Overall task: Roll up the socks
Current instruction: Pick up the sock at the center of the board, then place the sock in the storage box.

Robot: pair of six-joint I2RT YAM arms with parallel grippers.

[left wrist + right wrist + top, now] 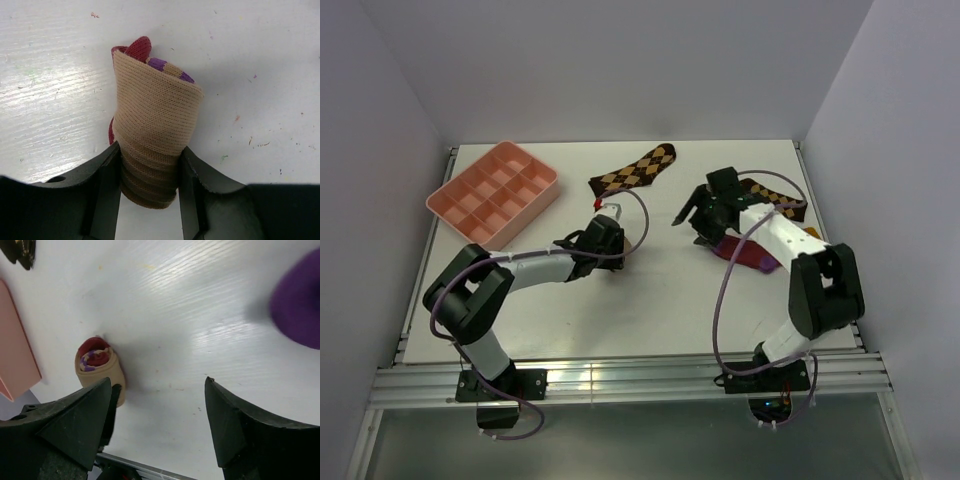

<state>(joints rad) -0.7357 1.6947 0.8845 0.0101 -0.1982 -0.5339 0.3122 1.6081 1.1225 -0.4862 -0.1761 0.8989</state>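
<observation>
A rolled bundle of socks (155, 115) stands on the white table, tan on the outside with maroon and purple cloth coiled in its middle. My left gripper (150, 155) is shut on it, one black finger pressed to each side of its lower end. From above, only a sliver of the roll's tan outside shows, beside the left gripper (604, 213). My right gripper (692, 228) hangs open over bare table to the right of the roll, apart from it. In the right wrist view the roll (97, 367) sits just beyond the left finger of the right gripper (157, 382).
A crimson and purple sock (748, 252) lies under the right arm, a purple blur (300, 305) in the wrist view. Two brown argyle socks lie at back centre (640, 170) and back right (778, 195). A pink divided tray (495, 192) sits at back left.
</observation>
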